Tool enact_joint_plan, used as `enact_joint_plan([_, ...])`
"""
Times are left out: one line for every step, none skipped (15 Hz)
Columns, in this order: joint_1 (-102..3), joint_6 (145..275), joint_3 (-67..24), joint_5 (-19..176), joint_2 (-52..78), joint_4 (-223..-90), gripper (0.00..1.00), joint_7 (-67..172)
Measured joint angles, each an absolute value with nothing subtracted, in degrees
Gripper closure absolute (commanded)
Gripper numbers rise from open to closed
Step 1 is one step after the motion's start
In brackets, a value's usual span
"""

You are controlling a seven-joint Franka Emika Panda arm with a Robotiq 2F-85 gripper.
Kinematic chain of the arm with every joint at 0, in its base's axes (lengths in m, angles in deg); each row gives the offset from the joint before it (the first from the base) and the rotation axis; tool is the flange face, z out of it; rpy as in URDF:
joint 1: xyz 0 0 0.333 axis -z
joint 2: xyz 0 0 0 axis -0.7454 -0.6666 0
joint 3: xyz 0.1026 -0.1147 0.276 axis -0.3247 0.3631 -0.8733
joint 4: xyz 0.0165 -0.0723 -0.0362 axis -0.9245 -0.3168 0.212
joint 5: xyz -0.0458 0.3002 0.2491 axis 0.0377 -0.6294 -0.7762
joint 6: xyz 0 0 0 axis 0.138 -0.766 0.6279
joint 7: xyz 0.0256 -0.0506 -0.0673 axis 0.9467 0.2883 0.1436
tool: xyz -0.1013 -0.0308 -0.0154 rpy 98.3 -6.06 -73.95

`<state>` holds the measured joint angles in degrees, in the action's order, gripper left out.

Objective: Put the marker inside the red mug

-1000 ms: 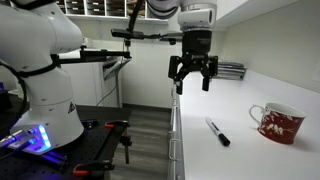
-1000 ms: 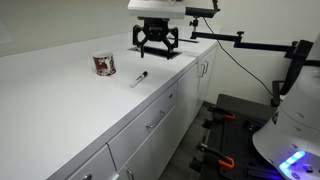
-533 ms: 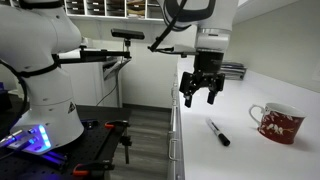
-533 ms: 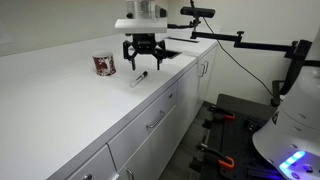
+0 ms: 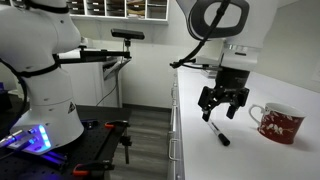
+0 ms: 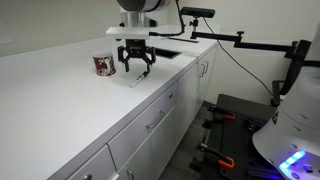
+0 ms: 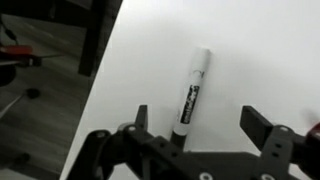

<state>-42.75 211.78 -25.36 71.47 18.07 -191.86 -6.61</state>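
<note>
The marker lies on the counter beneath the gripper, jaws wide apart, holding nothing.

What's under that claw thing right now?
A black marker lies flat on the white counter below the open gripper. In the wrist view its near tip runs behind the gripper body, so that end is hidden.

I'm working in what is looking like a robotics lab: a long white worktop over plain drawers, pigeonhole shelves behind, a camera boom reaching across, and a white machine housing glowing blue below.
</note>
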Motion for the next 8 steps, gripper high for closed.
enact_joint_plan([-42.91,211.71,-25.00,70.14,16.91,-191.18,0.29,-6.61])
enact_joint_plan([-43.08,211.67,-24.64,69.08,15.83,-190.61,0.31,-6.61])
enact_joint_plan([-43.23,211.65,-24.21,68.34,14.87,-190.08,0.39,-6.61])
enact_joint_plan([-43.39,211.59,-23.72,67.87,14.09,-189.58,0.46,-6.61])
enact_joint_plan([-43.61,211.56,-23.11,67.80,13.54,-189.19,0.55,-6.62])
enact_joint_plan([-43.75,211.54,-22.50,67.80,13.18,-188.97,0.62,-6.62])
enact_joint_plan([-43.86,211.54,-21.91,67.80,13.00,-188.89,0.71,-6.62])
enact_joint_plan([-43.97,211.54,-21.40,67.80,12.93,-188.89,0.77,-6.62])
